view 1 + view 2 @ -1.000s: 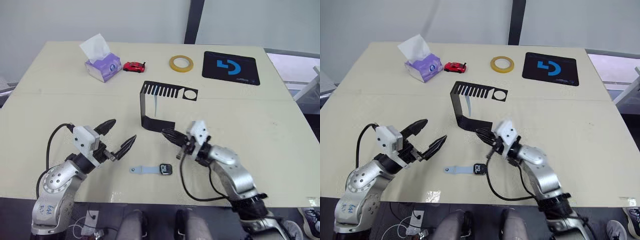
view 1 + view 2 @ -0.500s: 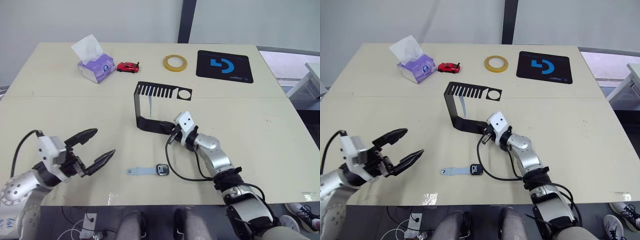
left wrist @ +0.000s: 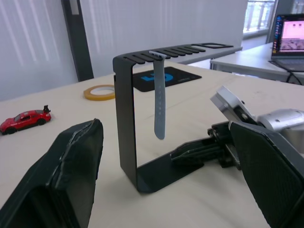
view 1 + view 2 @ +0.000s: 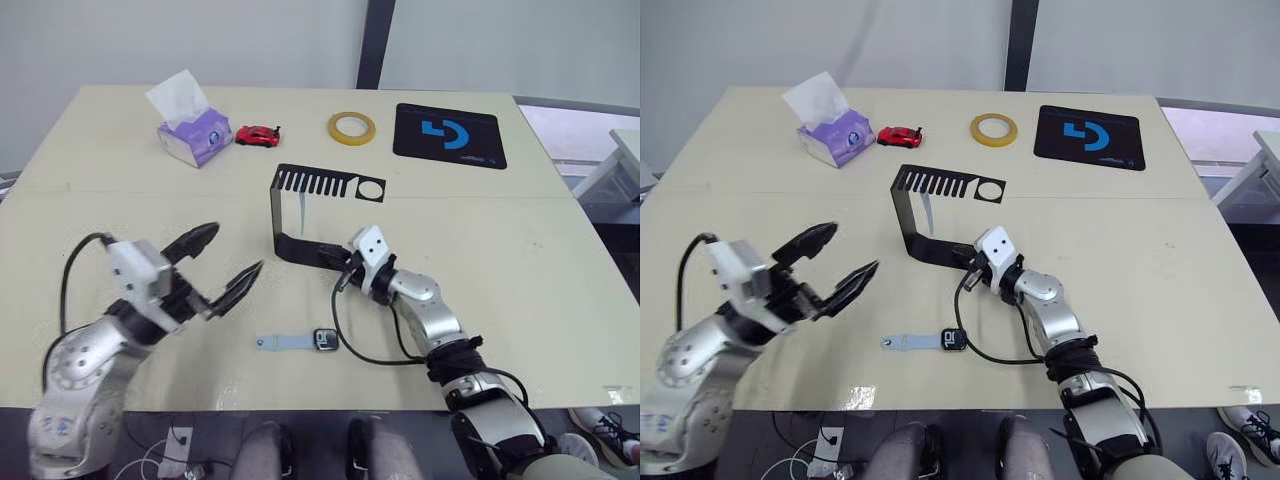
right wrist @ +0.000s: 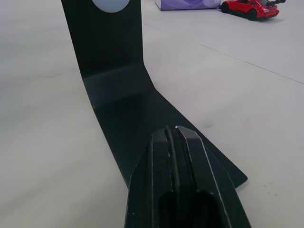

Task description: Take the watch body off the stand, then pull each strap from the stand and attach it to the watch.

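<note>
**Right gripper pressed shut on the stand's foot, left one hanging open**

Right gripper (image 5: 175, 137) has its fingers closed flat together, tips resting on the stand (image 4: 285, 215) foot. Left gripper (image 4: 222, 262) hovers spread wide, off to the stand's left. Watch body (image 4: 326, 339) lies on the table (image 4: 520, 250) with one strap (image 4: 282, 343) already attached. Left wrist view catches what the head views barely show: the other strap (image 3: 160, 97), pale and rubbery, dangling from the stand's comb slots.
</note>
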{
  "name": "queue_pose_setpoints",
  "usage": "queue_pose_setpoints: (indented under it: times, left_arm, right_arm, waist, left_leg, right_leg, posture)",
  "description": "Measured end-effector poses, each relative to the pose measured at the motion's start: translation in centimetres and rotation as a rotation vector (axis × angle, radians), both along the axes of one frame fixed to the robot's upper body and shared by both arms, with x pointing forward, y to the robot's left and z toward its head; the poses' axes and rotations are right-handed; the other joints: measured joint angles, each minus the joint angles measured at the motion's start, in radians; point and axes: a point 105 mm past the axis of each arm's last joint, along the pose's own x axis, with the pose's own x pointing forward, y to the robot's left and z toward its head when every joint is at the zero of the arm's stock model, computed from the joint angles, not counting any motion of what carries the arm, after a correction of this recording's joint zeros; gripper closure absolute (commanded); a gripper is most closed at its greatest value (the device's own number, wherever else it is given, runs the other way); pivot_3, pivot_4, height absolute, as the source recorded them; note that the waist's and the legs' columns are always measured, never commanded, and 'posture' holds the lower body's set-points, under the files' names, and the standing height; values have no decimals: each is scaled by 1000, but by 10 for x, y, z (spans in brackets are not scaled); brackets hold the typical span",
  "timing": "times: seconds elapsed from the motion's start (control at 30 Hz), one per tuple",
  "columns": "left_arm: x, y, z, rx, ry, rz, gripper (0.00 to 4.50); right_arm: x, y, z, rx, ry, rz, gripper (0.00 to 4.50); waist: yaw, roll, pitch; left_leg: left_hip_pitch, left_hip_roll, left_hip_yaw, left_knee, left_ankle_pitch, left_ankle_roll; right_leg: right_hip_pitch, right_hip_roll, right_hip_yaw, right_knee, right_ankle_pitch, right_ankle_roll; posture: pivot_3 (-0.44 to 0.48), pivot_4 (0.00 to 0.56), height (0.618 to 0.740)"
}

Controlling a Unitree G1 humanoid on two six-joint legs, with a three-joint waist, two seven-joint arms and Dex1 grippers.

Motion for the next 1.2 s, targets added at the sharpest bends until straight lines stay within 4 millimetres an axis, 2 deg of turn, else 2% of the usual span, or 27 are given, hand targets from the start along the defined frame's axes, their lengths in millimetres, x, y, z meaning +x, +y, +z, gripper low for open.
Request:
queue_pose_setpoints:
  times: [0.03,0.1,0.3,0.43,0.6,0.9,1.2]
  left_arm:
    - [4,-9,-2,-12,3,15,771]
    - [8,-19,-6,-25,9,45,1620]
    - [19,-35,-15,-9,-8,166,1620]
    - [28,-47,-25,-20,19,168,1620]
    - [39,-55,-16,-23,-35,190,1620]
    - [49,-65,-20,-37,-20,213,1620]
    - [64,-74,-13,-48,-32,220,1620]
  right_arm:
    - [0,0,0,0,3,2,4500]
    - [-1,1,-1,-1,9,9,4500]
    - [-5,3,-2,-2,19,23,4500]
    - [-6,3,-3,-9,25,25,4500]
    - [-7,6,-3,-24,29,42,4500]
    - [-9,10,-3,-31,39,63,4500]
    - [-11,12,-4,-34,47,69,4500]
  waist:
    - [-1,0,0]
    - [-1,0,0]
    - [2,0,-1]
    - [3,-1,-1]
    - [1,-1,-1]
    - [2,-1,-1]
    - [2,-1,-1]
  left_leg:
    - [0,0,0,0,0,0]
    - [0,1,0,0,0,0]
    - [0,1,0,0,0,0]
    - [0,1,0,0,0,0]
    - [1,1,1,0,0,0]
    - [0,1,1,0,0,0]
    - [0,1,1,0,0,0]
  right_leg:
    - [0,0,0,0,0,0]
    - [0,1,0,0,0,0]
    - [0,1,0,-1,0,0]
    - [0,1,0,-1,0,0]
    - [0,0,0,-1,0,0]
    - [0,0,0,-1,0,0]
    - [0,0,-1,-1,0,0]
  posture:
    - [0,150,740]
    - [0,150,740]
    - [0,150,740]
    - [0,150,740]
    - [0,150,740]
    - [0,150,740]
    - [0,150,740]
